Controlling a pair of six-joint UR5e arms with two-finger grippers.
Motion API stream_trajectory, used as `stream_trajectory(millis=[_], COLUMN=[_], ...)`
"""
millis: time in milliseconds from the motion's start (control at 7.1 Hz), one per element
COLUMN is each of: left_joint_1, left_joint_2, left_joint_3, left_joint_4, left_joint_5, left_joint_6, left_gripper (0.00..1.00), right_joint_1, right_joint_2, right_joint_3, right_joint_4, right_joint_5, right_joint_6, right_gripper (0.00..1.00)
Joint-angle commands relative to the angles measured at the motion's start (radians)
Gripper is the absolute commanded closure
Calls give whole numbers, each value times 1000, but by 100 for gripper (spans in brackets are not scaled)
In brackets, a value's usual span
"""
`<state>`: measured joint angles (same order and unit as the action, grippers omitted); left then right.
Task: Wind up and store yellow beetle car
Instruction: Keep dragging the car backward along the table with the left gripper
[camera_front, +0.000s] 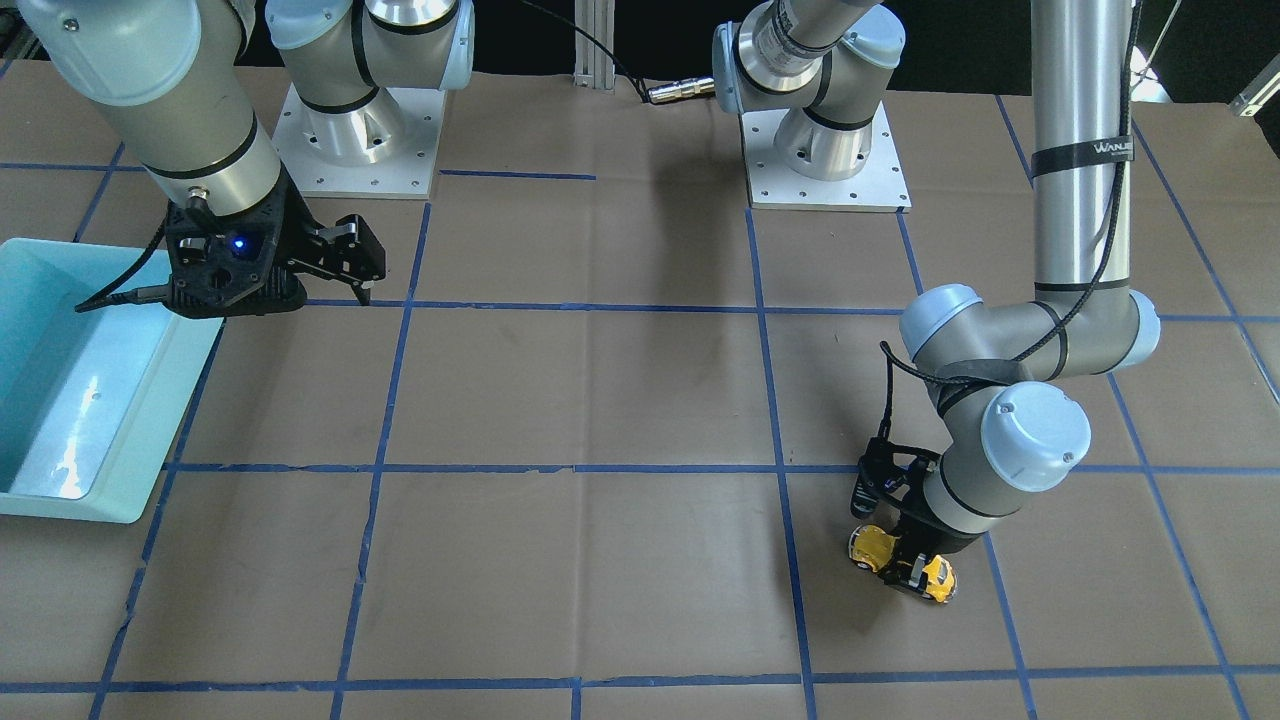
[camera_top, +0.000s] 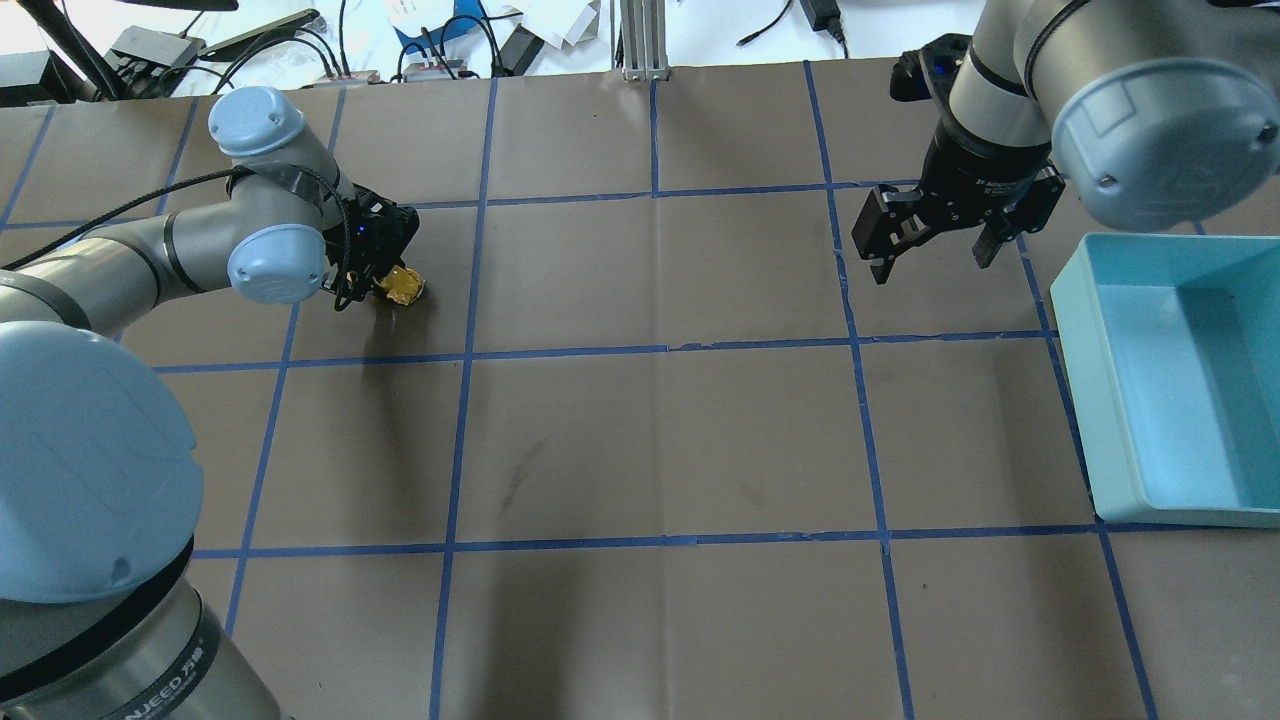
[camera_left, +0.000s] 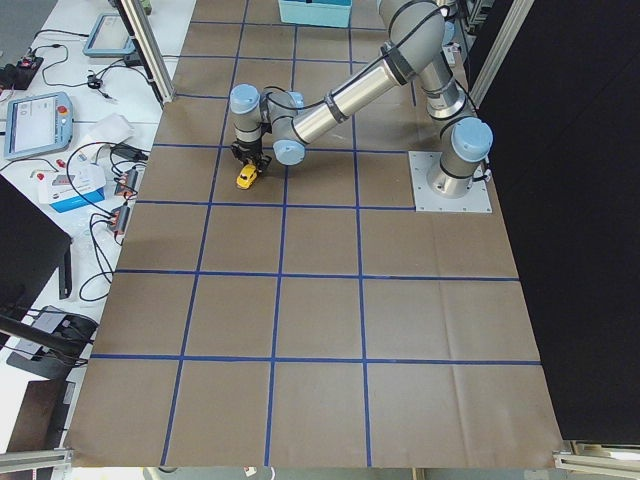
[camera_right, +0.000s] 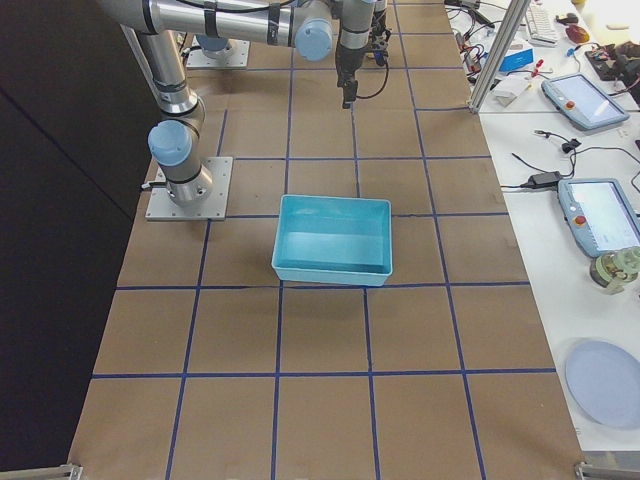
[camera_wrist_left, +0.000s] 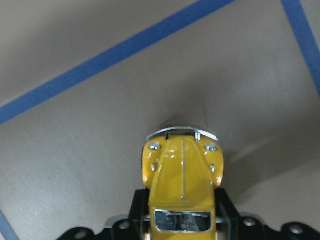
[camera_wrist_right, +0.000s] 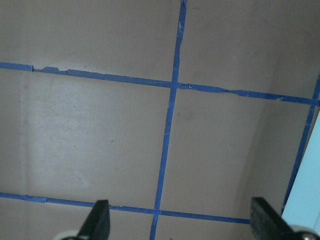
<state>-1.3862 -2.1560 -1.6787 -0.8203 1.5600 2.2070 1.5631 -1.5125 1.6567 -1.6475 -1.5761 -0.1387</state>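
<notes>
The yellow beetle car (camera_front: 872, 545) sits at table level on the brown paper, on the robot's far left. My left gripper (camera_front: 908, 563) points down and is shut across the car's middle. In the left wrist view the car (camera_wrist_left: 182, 170) shows its bonnet and silver bumper, with black fingers (camera_wrist_left: 138, 210) against both sides. It also shows in the overhead view (camera_top: 403, 286) and the left side view (camera_left: 245, 177). I cannot tell whether its wheels touch the table. My right gripper (camera_top: 930, 262) hangs open and empty above the table, beside the bin.
A light blue bin (camera_top: 1078, 400) stands empty on the robot's right, also in the front view (camera_front: 190, 385) and the right side view (camera_right: 330, 272). Blue tape lines grid the brown table. The two arm bases (camera_front: 825, 170) stand at the robot's edge.
</notes>
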Motion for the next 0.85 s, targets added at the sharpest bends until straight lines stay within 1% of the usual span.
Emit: stream_trajectory(millis=[0, 704], left_joint_1=[22, 53], left_joint_2=[-8, -27], left_joint_3=[4, 34], left_joint_4=[0, -2], left_joint_5=[-1, -1], left_joint_6=[36, 95], left_gripper=[100, 100], right_joint_1=[0, 0], right_joint_2=[0, 0], right_joint_3=[0, 0], right_joint_4=[0, 0], right_joint_5=[-1, -1], right_joint_6=[-1, -1], right_gripper=[0, 0])
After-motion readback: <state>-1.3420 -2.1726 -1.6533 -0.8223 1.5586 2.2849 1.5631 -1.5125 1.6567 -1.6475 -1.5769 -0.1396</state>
